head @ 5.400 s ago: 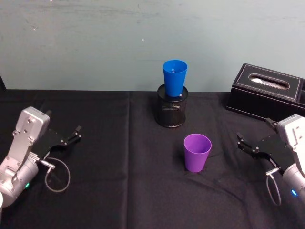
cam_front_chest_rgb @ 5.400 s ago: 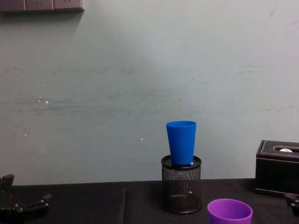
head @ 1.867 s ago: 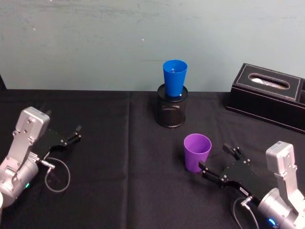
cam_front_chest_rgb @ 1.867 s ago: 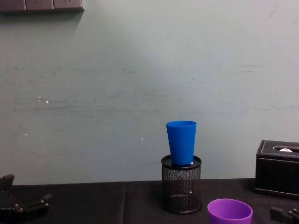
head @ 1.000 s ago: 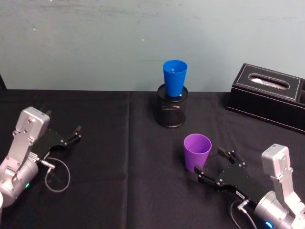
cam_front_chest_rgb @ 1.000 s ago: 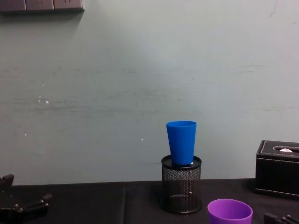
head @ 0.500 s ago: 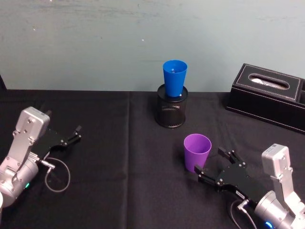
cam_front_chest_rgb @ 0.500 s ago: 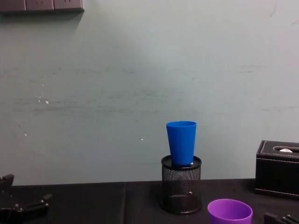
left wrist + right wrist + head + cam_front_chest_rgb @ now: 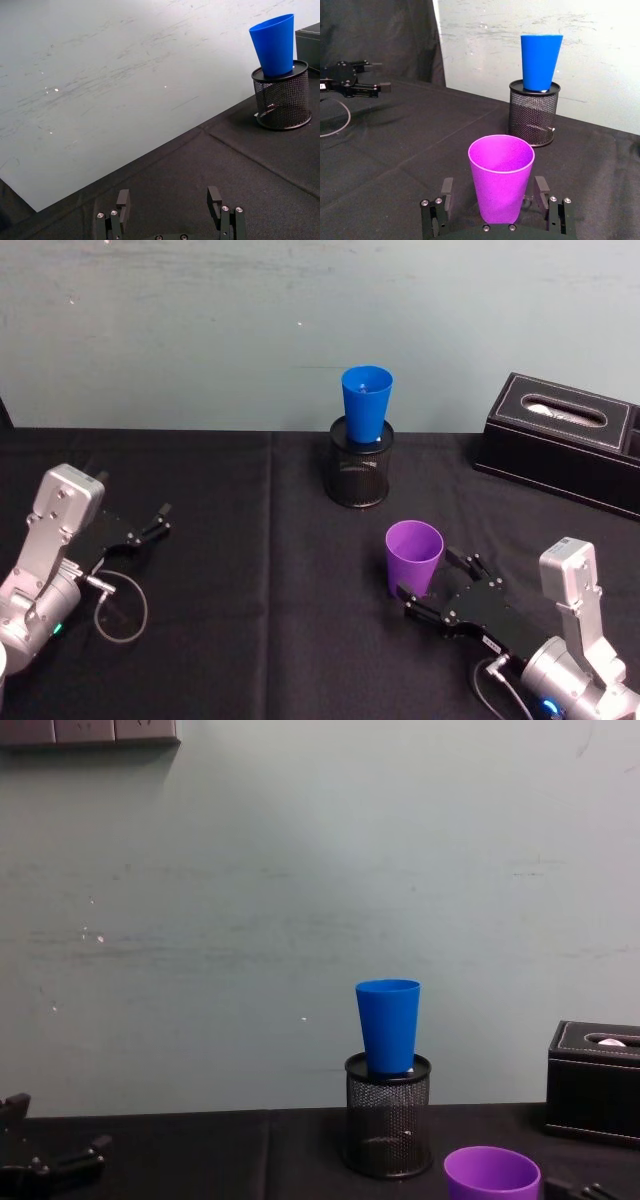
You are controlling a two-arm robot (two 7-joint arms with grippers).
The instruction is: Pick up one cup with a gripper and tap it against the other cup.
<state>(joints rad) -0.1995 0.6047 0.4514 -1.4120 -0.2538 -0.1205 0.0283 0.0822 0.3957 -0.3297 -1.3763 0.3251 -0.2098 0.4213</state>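
Squarely between wide-open, empty flat jaws of the right gripper (image 9: 494,186), a smooth tapered purple cup (image 9: 501,172).

Light falls soft and even from overhead, and no shadow has a hard edge. The black cloth on the table (image 9: 250,540) swallows most of it, showing only a faint sheen along its creases. The purple cup (image 9: 414,558) casts a small, diffuse shadow at its foot, and in the right wrist view its inner wall glows brightly. The blue cup (image 9: 366,405) carries a small highlight inside its mouth. The wall (image 9: 300,900) is evenly lit in the chest view, with a narrow shadow under the wall plates (image 9: 90,730). In both wrist views it is very bright against the dark cloth. The black box (image 9: 560,440) has a dull sheen on top.
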